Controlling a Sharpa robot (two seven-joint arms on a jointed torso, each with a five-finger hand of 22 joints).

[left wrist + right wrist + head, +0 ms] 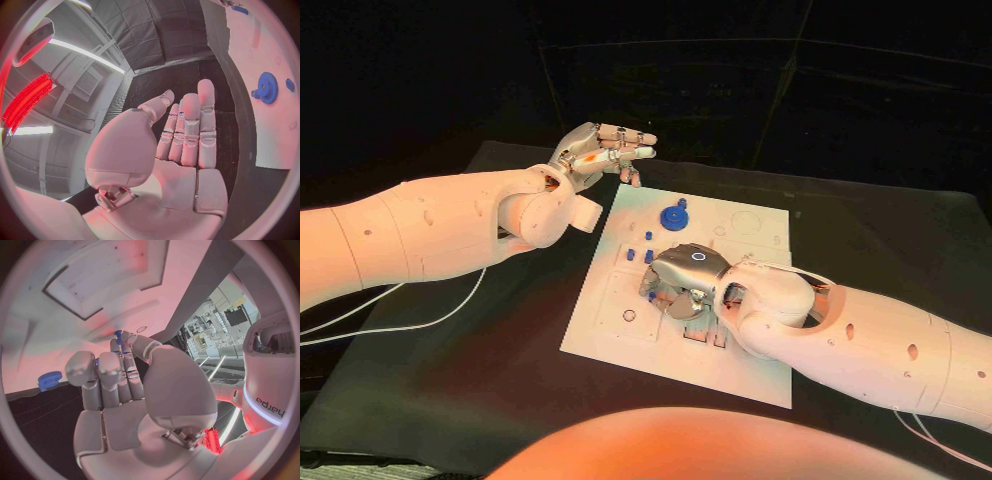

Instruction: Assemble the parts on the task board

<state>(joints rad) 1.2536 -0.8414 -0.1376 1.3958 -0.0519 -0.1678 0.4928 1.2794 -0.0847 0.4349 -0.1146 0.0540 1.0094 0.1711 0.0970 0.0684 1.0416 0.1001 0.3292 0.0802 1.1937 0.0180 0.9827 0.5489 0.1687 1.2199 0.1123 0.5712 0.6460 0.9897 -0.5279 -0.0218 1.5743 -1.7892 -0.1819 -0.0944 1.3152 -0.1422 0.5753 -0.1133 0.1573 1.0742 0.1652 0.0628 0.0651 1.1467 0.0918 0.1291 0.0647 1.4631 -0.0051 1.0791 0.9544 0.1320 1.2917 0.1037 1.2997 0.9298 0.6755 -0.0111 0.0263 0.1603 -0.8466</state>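
The task board [625, 315] is a flat white rectangular plate with shallow cut-outs and small holes, lying slightly turned on the matte black worktop [444, 390]. Toward its 12 o'clock end sits a blue gear [674, 216], round and toothed with a raised hub; the left wrist view shows the same gear [267, 87] flat on the white surface with a small blue stud [290, 84] just beside it. Several small blue pegs [639, 254] stand on the board between the gear and the right hand.

The right hand [687, 283], silver and glossy on a smooth white arm, is over the middle of the board with its fingers curled downward. In the right wrist view the fingers [111, 371] are drawn close together, and a slim blue pin [118, 336] sticks out past their tips, between the thumb and the fingers, its tip close to the white board [106, 285]. Whether the pin touches the board cannot be told. The gear [49, 380] shows at the board's edge in that view.

The left hand [599, 150] is raised off the board's 11 o'clock corner, over the dark worktop. Its fingers [190, 132] are straight and side by side, the thumb apart, the palm bare and holding nothing.
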